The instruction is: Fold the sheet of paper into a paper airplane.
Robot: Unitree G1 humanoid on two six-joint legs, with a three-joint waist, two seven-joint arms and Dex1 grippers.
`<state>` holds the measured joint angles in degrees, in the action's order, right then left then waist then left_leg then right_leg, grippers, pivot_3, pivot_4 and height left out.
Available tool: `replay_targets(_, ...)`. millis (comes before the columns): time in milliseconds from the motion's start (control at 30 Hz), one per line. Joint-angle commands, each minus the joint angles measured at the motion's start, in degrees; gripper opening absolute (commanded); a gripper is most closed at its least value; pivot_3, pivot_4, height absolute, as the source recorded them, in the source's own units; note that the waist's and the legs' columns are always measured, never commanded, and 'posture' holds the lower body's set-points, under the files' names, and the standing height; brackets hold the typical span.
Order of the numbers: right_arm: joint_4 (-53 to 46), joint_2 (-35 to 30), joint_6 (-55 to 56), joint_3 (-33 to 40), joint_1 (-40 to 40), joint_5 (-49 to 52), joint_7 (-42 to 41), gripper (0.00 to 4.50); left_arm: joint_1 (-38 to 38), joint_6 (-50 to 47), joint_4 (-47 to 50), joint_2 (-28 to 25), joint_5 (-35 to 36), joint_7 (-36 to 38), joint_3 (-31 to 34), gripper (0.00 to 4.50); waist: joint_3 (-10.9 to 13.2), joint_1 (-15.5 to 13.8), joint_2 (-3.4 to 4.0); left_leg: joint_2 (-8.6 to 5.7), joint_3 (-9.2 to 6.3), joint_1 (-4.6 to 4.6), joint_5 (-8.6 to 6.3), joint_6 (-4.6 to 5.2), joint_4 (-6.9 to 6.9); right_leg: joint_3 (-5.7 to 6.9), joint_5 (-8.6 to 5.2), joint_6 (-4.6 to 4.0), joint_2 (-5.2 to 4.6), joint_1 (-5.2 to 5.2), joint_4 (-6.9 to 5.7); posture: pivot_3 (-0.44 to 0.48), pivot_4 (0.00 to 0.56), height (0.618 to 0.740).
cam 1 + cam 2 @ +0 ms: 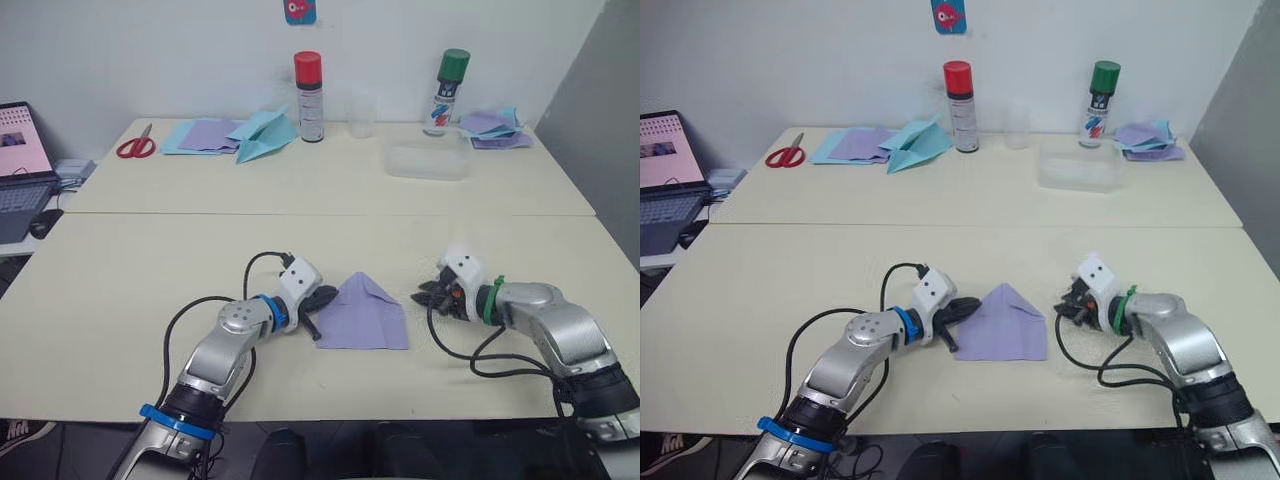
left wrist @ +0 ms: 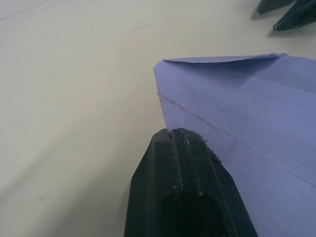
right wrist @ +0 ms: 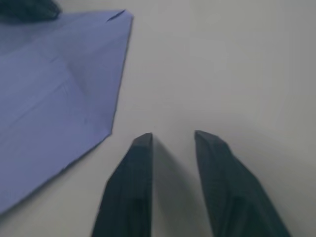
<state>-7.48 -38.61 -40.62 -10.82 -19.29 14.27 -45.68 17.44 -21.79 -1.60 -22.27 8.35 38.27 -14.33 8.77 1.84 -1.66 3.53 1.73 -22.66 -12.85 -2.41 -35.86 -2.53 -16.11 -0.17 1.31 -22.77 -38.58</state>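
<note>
The thin lavender-purple sheet of paper (image 1: 364, 316), its top corners folded to a point, lies flat on the cream surface (image 1: 120, 290) between my two tools. My left tool (image 1: 322, 299) sits at the sheet's left edge; in my left wrist view one black finger (image 2: 190, 197) presses onto that edge, and the pair is together. My right tool (image 3: 173, 140) is moving just off the sheet's right side, fingers slightly spread, pinching nothing, with bare surface around it. The surface's near edge lies close below the sheet. Far back stand a red-capped spray can (image 1: 309, 96), a green-capped spray can (image 1: 449, 91), a light-blue paper plane (image 1: 262, 135) and red-handled scissors (image 1: 137, 145).
</note>
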Motion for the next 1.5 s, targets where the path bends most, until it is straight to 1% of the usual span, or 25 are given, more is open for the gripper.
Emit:
replay_targets(33,-1.2,-2.9,7.8,-2.3,1.1,-4.0,-2.7,0.01,-1.7,-1.6,-2.8,-0.4,-2.3,-0.6,-1.2,0.00,0.0,0.0,-0.01,0.00,0.01,-0.02,0.00,0.00,0.00,0.02,0.00,0.00,0.00,-0.01,-0.01,0.000,0.150,0.740)
replay_targets(133,-0.8,-4.7,13.6,-3.7,2.3,-6.2,-5.0,0.01,-2.0,-1.6,-2.6,-0.5,-2.3,-0.6,-1.1,0.00,0.0,0.0,-0.03,0.00,0.00,-0.05,0.00,0.00,-0.01,0.04,0.00,0.01,0.00,-0.03,0.00,0.000,0.150,0.740)
replay_targets(167,-0.9,-4.9,13.8,-3.7,2.7,-5.7,-5.9,0.01,-2.0,-1.5,-2.6,-0.6,-2.3,-0.5,-1.1,0.00,0.0,0.0,-0.04,0.00,0.00,-0.05,0.00,0.00,-0.01,0.04,0.00,0.01,0.00,-0.04,0.01,0.000,0.150,0.740)
replay_targets(333,-2.2,-4.1,11.4,-2.8,3.9,-3.6,-7.8,0.01,-2.1,-1.5,-2.6,-0.7,-2.4,-0.4,-1.1,0.00,0.0,0.0,-0.07,0.01,0.00,-0.05,0.00,0.00,0.00,0.05,-0.01,0.03,0.00,-0.03,0.01,0.000,0.150,0.740)
replay_targets(567,-7.8,-7.4,5.3,-4.4,7.2,-1.8,-12.3,0.01,-2.6,-1.3,-2.6,-0.9,-2.5,-0.5,-0.9,0.00,0.0,-0.1,-0.11,0.02,-0.03,-0.04,0.00,-0.01,0.01,0.06,-0.03,0.04,0.00,-0.01,0.01,0.000,0.150,0.740)
replay_targets(633,-9.2,-6.5,2.4,-4.4,7.6,-0.4,-11.9,0.01,-2.8,-1.3,-2.5,-0.9,-2.5,-0.6,-0.9,0.00,0.0,-0.1,-0.15,0.03,-0.06,-0.02,0.00,-0.01,0.01,0.05,-0.03,0.03,0.00,-0.01,0.01,0.000,0.150,0.740)
replay_targets(700,-10.1,-4.2,-0.4,-3.9,7.6,1.4,-10.3,0.01,-2.8,-1.3,-2.5,-0.9,-2.5,-0.6,-0.9,0.00,-0.1,0.0,-0.21,0.03,-0.07,0.00,0.00,-0.01,0.02,0.05,-0.04,0.03,0.00,0.00,0.01,0.000,0.150,0.740)
replay_targets(833,-9.5,-0.3,-2.0,-3.1,7.3,1.6,-7.0,0.01,-2.5,-1.3,-2.4,-0.8,-2.8,-0.8,-0.9,0.00,-0.1,0.0,-0.27,0.04,-0.13,0.10,0.00,-0.01,0.04,0.04,-0.04,0.02,0.03,0.04,-0.02,0.000,0.150,0.740)
replay_targets(1000,-9.3,4.3,-5.3,-0.1,6.7,4.0,-3.8,0.01,-2.5,-1.2,-2.4,-0.8,-2.9,-0.6,-1.0,0.00,-0.1,0.1,-0.29,0.07,-0.16,0.20,-0.01,-0.01,0.03,0.01,-0.04,0.01,0.03,0.09,-0.05,0.000,0.150,0.740)
replay_targets(1133,-8.9,6.1,-4.9,1.9,6.6,5.3,-2.5,0.01,-2.5,-1.1,-2.4,-0.9,-3.0,-0.4,-1.0,0.00,0.0,0.1,-0.27,0.06,-0.14,0.16,-0.01,-0.01,0.04,0.00,-0.05,0.01,0.02,0.08,-0.04,0.000,0.150,0.740)
replay_targets(1267,-7.5,10.3,-5.2,4.2,5.1,7.1,0.8,0.01,-2.3,-0.9,-2.6,-1.0,-3.0,-0.3,-1.1,0.00,0.0,0.1,-0.27,0.06,-0.13,0.09,-0.01,-0.01,0.03,-0.01,-0.04,0.01,0.01,0.03,-0.05,0.000,0.150,0.740)
replay_targets(1400,-6.0,13.9,-4.3,3.8,3.3,6.6,3.2,0.01,-1.8,-1.0,-2.8,-0.8,-3.1,-0.3,-1.1,0.00,0.0,0.0,-0.26,0.05,-0.12,-0.01,0.00,-0.01,0.02,0.00,-0.03,0.02,0.01,-0.08,-0.09,0.000,0.150,0.740)
replay_targets(1500,-5.6,15.5,-4.0,3.2,2.4,6.3,4.1,0.01,-0.5,-1.1,-3.3,-0.6,-3.2,0.0,-1.4,0.00,0.0,0.0,-0.26,0.04,-0.09,-0.11,0.00,-0.01,0.02,0.02,-0.03,0.03,0.01,-0.15,-0.09,0.000,0.150,0.740)
